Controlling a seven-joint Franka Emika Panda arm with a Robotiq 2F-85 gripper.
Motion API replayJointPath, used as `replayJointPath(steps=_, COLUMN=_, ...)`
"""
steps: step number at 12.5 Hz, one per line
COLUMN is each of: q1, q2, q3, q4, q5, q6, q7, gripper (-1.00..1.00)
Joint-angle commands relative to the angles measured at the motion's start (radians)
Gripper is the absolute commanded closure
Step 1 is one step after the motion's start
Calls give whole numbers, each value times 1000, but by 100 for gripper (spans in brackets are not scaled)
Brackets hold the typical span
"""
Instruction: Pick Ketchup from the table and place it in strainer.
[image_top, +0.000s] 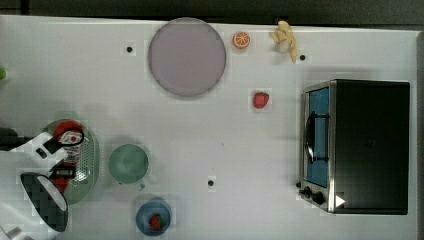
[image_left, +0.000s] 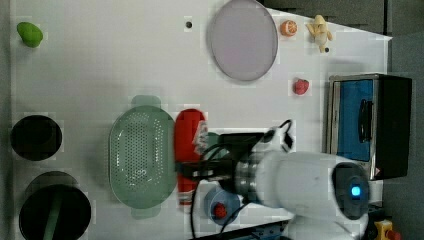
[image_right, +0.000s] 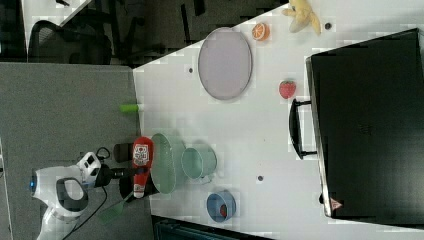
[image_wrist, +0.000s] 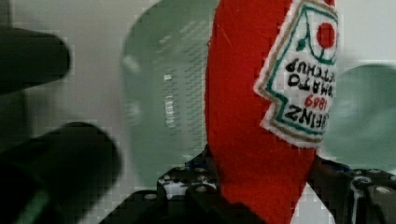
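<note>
The Ketchup (image_top: 69, 134) is a red bottle with a white label, and my gripper (image_top: 62, 159) is shut on its lower body. In the top view it lies lengthwise over the pale mint-green strainer (image_top: 89, 162) at the top view's left edge. The right view has the Ketchup (image_right: 141, 155) held off the table, apart from the strainer (image_right: 165, 162). In the left view the Ketchup (image_left: 190, 137) sits against the strainer's (image_left: 142, 160) right rim, with the gripper (image_left: 192, 169) across it. The wrist view has the Ketchup (image_wrist: 247, 116) close up in front of the strainer (image_wrist: 168, 93).
A round green cup (image_top: 128, 163) stands just right of the strainer in the top view, with a blue bowl (image_top: 153, 218) holding a strawberry below it. A grey plate (image_top: 186, 56), a loose strawberry (image_top: 260, 100), an orange slice (image_top: 241, 40) and a toaster oven (image_top: 357, 145) lie further right. Black pots (image_left: 36, 137) stand beyond the strainer.
</note>
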Motion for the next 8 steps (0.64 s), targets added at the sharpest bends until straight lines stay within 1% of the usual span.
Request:
replayJointPath(steps=1, q1=-17, q2=83, q3=2, q4=5, q5=4, q6=113, q7=141, gripper=-23)
replayJointPath(steps=2, q1=-10, q2=130, q3=2, q4=5, q5=1, q6=162, q7=141, gripper=-31)
replayJointPath(steps=3, q1=-6, q2=175, q3=2, q4=5, q5=-8, q6=213, q7=141, gripper=-51)
replayJointPath(steps=5, q1=-1, q2=249, q3=-1, q4=5, q5=-60, q6=272, q7=143, gripper=-96)
replayJointPath(steps=6, q1=-1, q2=271, q3=-4, q4=5, q5=-81, q6=281, q7=143, gripper=-100)
replayJointPath(steps=8, q1=-6, q2=264, q3=-7, q4=5, q5=-84, q6=275, q7=163, gripper=-100)
